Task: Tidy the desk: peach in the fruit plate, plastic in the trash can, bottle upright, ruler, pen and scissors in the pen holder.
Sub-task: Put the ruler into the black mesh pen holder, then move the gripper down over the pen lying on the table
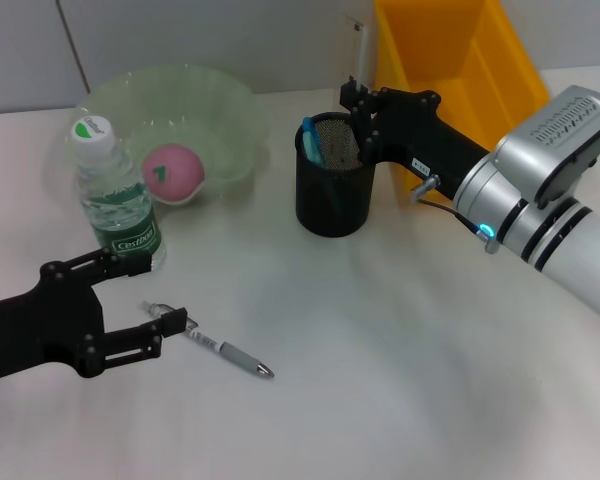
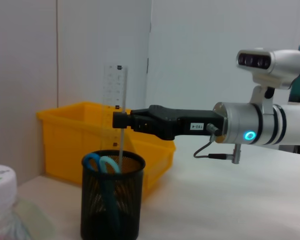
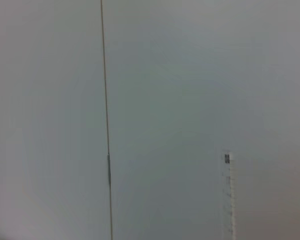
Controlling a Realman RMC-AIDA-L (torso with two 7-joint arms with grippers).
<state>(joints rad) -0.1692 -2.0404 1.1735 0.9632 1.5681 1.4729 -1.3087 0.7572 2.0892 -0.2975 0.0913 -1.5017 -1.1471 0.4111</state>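
Observation:
My right gripper (image 1: 358, 100) is shut on the clear ruler (image 2: 115, 85), which stands upright with its lower end inside the black mesh pen holder (image 1: 333, 190). The ruler (image 3: 228, 195) also shows against the wall in the right wrist view. Blue-handled scissors (image 2: 101, 163) stand in the holder. The grey pen (image 1: 225, 352) lies on the table, its clip end by the lower fingertip of my open left gripper (image 1: 162, 296). The bottle (image 1: 117, 200) stands upright. The pink peach (image 1: 172, 172) rests in the green fruit plate (image 1: 225, 100). The plastic is out of view.
The yellow trash can (image 1: 455, 50) stands at the back right, just behind the pen holder. A grey wall runs along the far edge of the table. The bottle stands close above my left gripper.

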